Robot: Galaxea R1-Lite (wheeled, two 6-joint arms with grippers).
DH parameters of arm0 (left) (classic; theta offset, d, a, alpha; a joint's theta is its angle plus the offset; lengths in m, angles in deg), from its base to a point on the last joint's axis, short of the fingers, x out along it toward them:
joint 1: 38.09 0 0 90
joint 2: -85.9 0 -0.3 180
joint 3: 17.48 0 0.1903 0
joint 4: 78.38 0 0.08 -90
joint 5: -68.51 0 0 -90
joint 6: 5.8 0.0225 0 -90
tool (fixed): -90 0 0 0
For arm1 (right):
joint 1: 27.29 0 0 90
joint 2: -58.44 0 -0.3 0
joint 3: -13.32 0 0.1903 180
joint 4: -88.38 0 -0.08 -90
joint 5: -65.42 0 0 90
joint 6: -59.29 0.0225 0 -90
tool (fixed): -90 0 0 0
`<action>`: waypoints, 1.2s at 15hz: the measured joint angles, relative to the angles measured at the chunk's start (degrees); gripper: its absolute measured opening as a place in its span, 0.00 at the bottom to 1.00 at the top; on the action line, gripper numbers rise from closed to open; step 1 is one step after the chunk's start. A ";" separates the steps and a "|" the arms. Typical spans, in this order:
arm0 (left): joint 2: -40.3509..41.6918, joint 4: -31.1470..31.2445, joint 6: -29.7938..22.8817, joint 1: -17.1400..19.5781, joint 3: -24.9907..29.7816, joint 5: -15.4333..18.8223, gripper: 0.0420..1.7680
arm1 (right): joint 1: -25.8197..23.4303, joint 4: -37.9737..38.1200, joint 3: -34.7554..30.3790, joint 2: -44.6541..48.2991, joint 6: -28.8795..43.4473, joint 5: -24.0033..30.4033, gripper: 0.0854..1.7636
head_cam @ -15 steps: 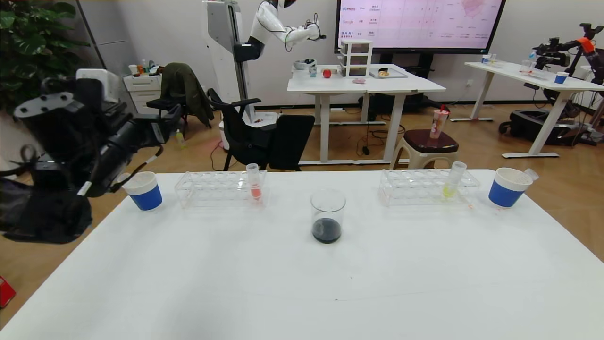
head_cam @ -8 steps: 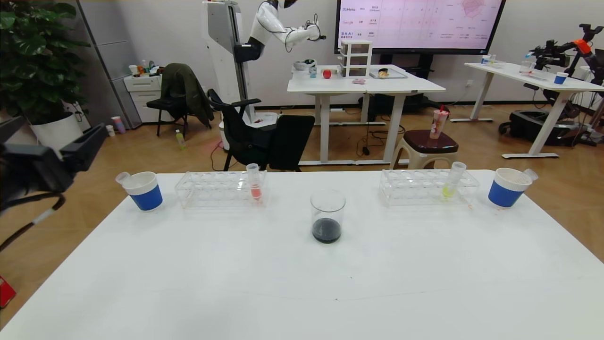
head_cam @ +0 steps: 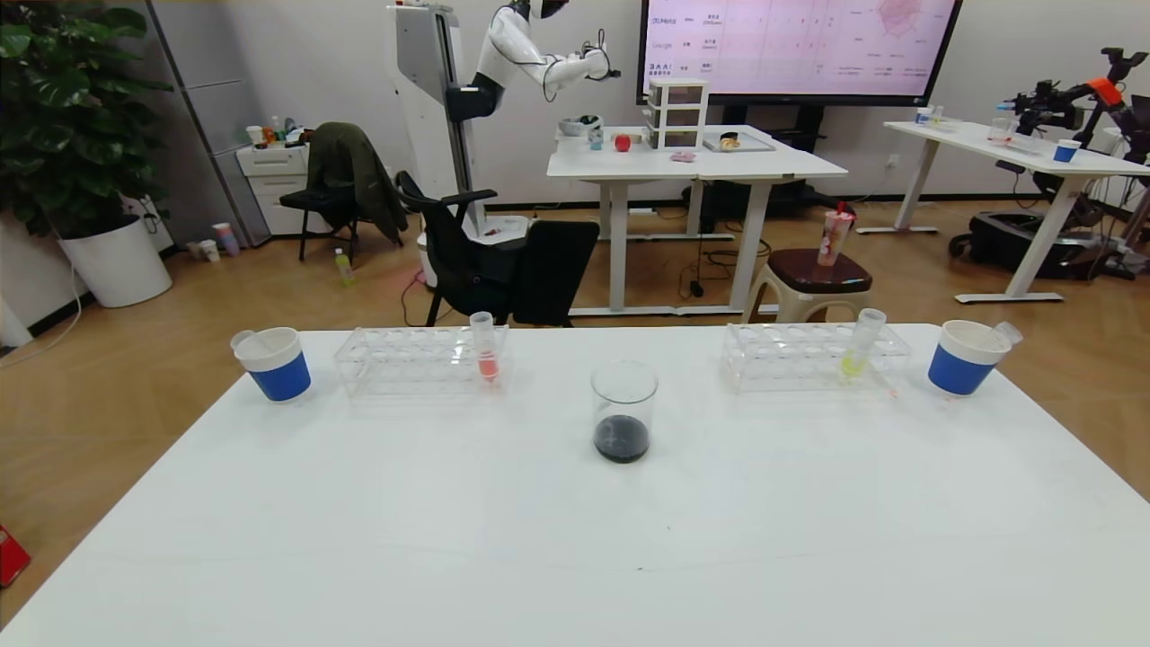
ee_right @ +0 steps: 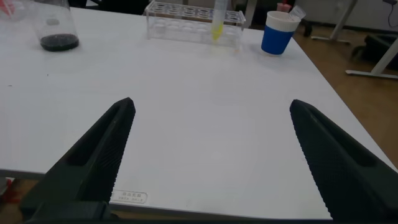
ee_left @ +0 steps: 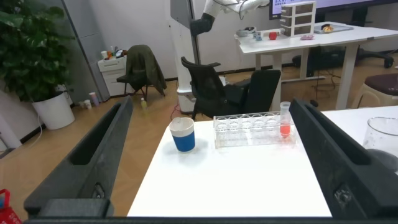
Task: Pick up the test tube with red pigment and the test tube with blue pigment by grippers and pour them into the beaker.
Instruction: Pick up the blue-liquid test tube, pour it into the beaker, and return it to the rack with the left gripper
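The beaker (head_cam: 624, 404) stands mid-table with dark liquid in its bottom; it also shows in the left wrist view (ee_left: 382, 134) and the right wrist view (ee_right: 56, 25). No tube with blue liquid is in view. A salmon-red tube (head_cam: 485, 350) stands in the left rack (head_cam: 418, 359). A yellow-green tube (head_cam: 858, 346) stands in the right rack (head_cam: 809, 355). Neither gripper shows in the head view. My left gripper (ee_left: 210, 104) is open and empty, at the table's near left corner. My right gripper (ee_right: 211, 104) is open and empty over the near table edge.
A blue-sleeved paper cup (head_cam: 274, 364) at the far left holds a clear tube (head_cam: 241, 340). Another cup (head_cam: 966, 359) at the far right holds a clear tube (head_cam: 1008, 332). A chair and a stool stand beyond the table's far edge.
My left arm, raised beside the left cup a second ago, has drawn back to the left and left the head view. The things on the table have not moved.
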 joint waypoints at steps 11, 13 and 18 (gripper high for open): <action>24.94 8.02 -1.66 0.67 19.65 1.84 0.99 | 0.02 0.00 0.00 0.00 0.00 0.02 0.98; 25.21 8.37 -4.25 0.69 25.03 4.22 0.99 | 0.02 0.00 0.00 0.00 0.00 0.00 0.98; 25.37 11.76 -6.12 0.67 27.43 6.96 0.99 | 0.02 0.00 0.00 0.00 0.00 0.00 0.98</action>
